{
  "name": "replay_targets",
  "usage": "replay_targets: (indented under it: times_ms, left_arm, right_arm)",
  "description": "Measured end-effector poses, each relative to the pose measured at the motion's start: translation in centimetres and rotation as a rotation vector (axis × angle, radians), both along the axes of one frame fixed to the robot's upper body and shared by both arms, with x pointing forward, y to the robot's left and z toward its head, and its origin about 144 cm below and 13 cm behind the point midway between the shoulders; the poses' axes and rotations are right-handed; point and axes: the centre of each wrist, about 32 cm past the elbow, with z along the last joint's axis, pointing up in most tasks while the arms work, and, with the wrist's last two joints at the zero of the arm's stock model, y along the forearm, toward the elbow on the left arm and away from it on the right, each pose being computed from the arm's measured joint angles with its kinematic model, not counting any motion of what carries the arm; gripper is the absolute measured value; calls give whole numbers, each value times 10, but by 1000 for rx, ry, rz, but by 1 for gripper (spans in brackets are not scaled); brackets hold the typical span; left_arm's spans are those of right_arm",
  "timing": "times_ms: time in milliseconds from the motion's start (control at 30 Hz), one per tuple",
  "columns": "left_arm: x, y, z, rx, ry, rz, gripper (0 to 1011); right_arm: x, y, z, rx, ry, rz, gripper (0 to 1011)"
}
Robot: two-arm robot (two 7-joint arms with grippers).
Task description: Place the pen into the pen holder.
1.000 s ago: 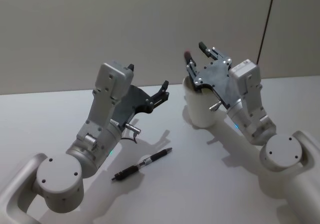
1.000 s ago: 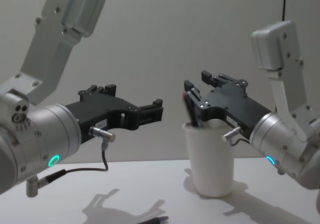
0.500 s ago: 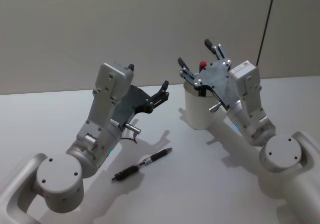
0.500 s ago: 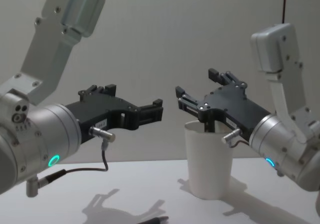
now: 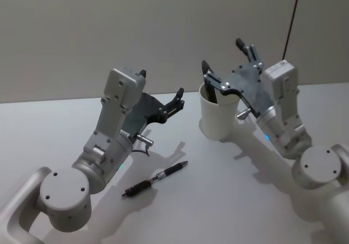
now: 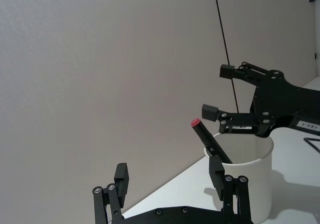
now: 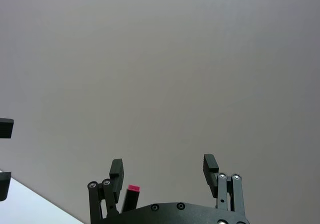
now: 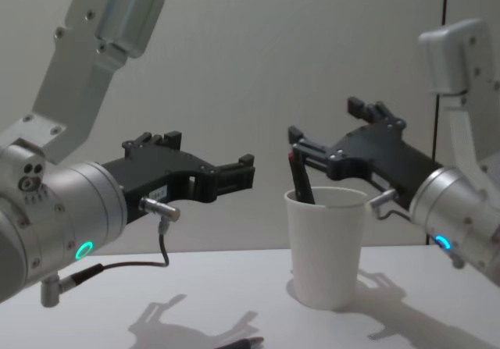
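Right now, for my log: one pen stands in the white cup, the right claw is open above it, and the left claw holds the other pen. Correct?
No: the left claw is open and empty; the head view shows the other pen lying on the table. One pen stands in the white cup, with the right claw open above it.

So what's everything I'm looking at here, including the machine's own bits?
Table: one, pale grey, under everything.
Paper cup: one, white, upright, right of centre.
Pen in the cup: one, dark with a red end, leaning inside.
Pen on the table: one, black, lying flat on the near side, apart from the cup.
Left gripper: one, black, jaws open, raised left of the cup.
Right gripper: one, black, jaws open, just above the cup.
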Motion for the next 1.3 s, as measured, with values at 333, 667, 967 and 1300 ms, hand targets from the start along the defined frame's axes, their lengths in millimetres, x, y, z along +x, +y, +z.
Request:
replay_targets:
  times_ms: [333,667,967,1300]
  left_arm:
    - [0,0,0,0,0,0,1001]
    - [0,0,0,0,0,0,1001]
    - [0,0,0,0,0,0,1001]
    - [0,0,0,0,0,0,1001]
  right_arm:
    - [-18,-12,7,41,46,-55,1001]
    - [-26,-17,9,56,66,-75,1001]
    - [-42,-29,10,81,120,-108,1001]
    - [-69,-46,15,112,207,-147,1001]
